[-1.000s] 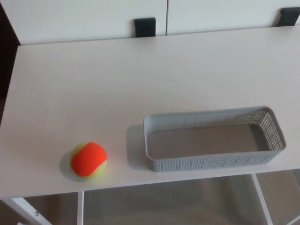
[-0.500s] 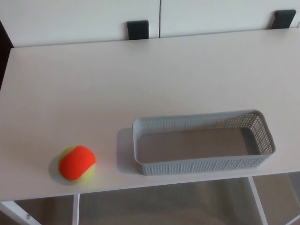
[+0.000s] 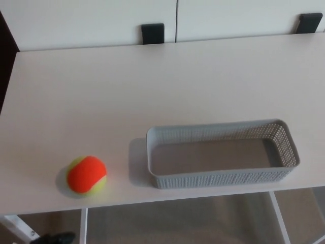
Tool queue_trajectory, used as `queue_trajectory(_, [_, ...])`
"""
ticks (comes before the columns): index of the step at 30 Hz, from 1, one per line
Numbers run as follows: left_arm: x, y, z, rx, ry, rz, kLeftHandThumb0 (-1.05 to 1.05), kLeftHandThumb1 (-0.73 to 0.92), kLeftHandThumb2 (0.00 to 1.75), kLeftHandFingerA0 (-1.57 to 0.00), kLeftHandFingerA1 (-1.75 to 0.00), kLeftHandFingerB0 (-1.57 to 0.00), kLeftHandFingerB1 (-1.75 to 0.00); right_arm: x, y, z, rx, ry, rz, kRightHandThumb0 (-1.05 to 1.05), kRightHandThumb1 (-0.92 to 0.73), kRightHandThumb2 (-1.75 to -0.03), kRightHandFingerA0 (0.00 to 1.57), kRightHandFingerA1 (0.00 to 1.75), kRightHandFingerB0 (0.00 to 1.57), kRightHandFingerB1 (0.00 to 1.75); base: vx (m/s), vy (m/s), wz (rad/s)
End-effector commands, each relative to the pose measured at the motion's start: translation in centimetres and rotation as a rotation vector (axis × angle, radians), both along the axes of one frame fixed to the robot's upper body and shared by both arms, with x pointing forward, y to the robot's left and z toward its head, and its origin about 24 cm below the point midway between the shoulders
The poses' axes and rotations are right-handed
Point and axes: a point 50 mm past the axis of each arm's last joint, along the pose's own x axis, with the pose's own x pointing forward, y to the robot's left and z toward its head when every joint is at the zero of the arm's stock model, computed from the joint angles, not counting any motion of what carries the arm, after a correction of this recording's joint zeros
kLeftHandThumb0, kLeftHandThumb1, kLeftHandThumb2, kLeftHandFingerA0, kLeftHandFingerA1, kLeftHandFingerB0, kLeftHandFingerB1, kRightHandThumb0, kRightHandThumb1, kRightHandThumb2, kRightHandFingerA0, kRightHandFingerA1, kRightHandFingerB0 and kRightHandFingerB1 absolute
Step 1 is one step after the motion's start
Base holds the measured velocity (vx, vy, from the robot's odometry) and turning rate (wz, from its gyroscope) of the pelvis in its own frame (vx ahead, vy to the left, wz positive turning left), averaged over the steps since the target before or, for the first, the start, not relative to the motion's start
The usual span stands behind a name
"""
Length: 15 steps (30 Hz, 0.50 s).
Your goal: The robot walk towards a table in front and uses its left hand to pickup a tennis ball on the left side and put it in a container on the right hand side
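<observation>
Head view down over the white table (image 3: 152, 86). Showed only the tip of the left hand and none of the right hand, so could not tell whether spread, pressed together or pinching, and could not place anything against either hand; placed below by the robot's own sides instead.

Tennis ball (image 3: 87, 175), orange with a yellow-green band, resting on the table near its front edge on the robot's left, untouched.

Grey perforated container (image 3: 218, 179), long and shallow, set near the same front edge on the robot's right, apart from the tennis ball with bare tabletop between. Showed only its own bare grey floor inside; tennis ball outside it.

Black bracket (image 3: 153, 33) at the middle of the far edge, second bracket (image 3: 310, 22) at the far right corner, white panels (image 3: 91, 20) behind both.

White table leg (image 3: 84, 229) below the front edge. Small dark shape (image 3: 57, 238) at the bottom margin, the tip of the left hand.
</observation>
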Motion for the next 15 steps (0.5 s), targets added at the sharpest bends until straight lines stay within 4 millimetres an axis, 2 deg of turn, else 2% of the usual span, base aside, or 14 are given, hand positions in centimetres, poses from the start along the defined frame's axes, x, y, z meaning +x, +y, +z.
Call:
queue_trajectory(1, [1.2,-9.1,23.5,-0.170,-1.228,-0.330,-0.48,0.38,0.61,-0.17,-0.38,-0.08,-0.35,0.0,-1.0,0.2,-0.042,0.038,0.035,-0.33,-0.52,-0.55,0.65,0.54,0.52,0.44,0.00,0.000,0.00])
queue_trajectory(2, [2.2,-9.2,23.2,-0.104,-1.257,-0.291,-0.48,0.38,0.61,-0.17,-0.38,-0.08,-0.35,0.0,-1.0,0.3,-0.041,0.038,0.038,-0.33,-0.52,-0.55,0.65,0.54,0.52,0.44,0.00,0.000,0.00])
queue_trajectory(4, [3.0,-9.3,23.2,-0.070,-1.252,-0.278,-0.46,0.38,0.62,-0.15,-0.42,-0.07,-0.38,0.3,-1.2,0.3,-0.028,0.035,0.022,-0.32,-0.52,-0.55,0.66,0.54,0.51,0.44,0.00,-0.001,0.03])
queue_trajectory(6, [4.9,-9.3,22.5,0.057,-1.232,-0.269,-0.44,0.43,0.61,-0.14,-0.50,-0.05,-0.44,0.5,-1.2,0.2,-0.053,0.048,0.035,-0.32,-0.53,-0.55,0.68,0.54,0.52,0.44,0.00,0.000,0.00])
queue_trajectory(7, [5.1,-9.2,22.4,0.065,-1.228,-0.261,-0.44,0.43,0.61,-0.14,-0.50,-0.05,-0.44,0.6,-1.2,0.3,-0.053,0.046,0.034,-0.32,-0.53,-0.55,0.68,0.54,0.52,0.44,0.00,0.000,0.00])
queue_trajectory(8, [6.0,-8.9,21.8,0.106,-1.213,-0.224,-0.29,0.36,0.87,-0.02,-0.53,-0.09,-0.57,0.6,-1.2,0.3,-0.056,0.040,0.039,-0.31,-0.52,-0.55,0.65,0.54,0.51,0.44,0.00,0.000,0.00])
queue_trajectory(9, [6.9,-8.4,21.0,0.157,-1.195,-0.179,-0.29,0.35,0.86,-0.02,-0.53,-0.09,-0.57,0.7,-1.2,0.4,-0.058,0.035,0.046,-0.30,-0.52,-0.55,0.66,0.54,0.50,0.44,0.00,0.000,0.00])
queue_trajectory(15, [8.1,-7.0,19.8,0.239,-1.161,-0.102,-0.30,0.32,0.85,-0.02,-0.55,-0.09,-0.58,0.9,-1.2,0.2,-0.053,0.034,0.041,-0.31,-0.52,-0.55,0.70,0.56,0.52,0.45,0.00,0.000,0.00])
